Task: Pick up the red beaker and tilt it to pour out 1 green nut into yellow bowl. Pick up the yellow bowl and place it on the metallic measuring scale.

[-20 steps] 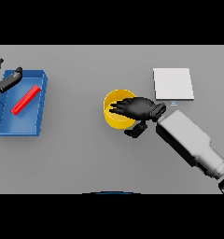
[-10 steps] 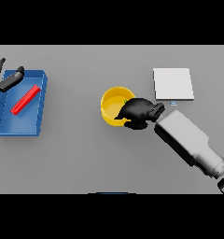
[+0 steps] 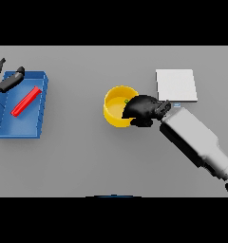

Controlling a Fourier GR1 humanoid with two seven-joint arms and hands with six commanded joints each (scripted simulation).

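Since half a second before, the right hand (image 3: 143,110) had closed further over the yellow bowl (image 3: 117,106), which had barely shifted; at far left the left hand (image 3: 6,80) hovered with relaxed fingers over the corner of the blue tray (image 3: 21,130); just right of it the red beaker (image 3: 26,101) lay in the tray; the right hand's fingers curled over the bowl's right rim, a green nut (image 3: 127,101) beside them; up and right of that hand the metallic measuring scale (image 3: 176,85) sat on the grey bench (image 3: 78,161).

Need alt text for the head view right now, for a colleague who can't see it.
The right hand grips the right rim of the yellow bowl, left of the metallic scale. Far left, the left hand is beside a blue tray holding the red beaker.
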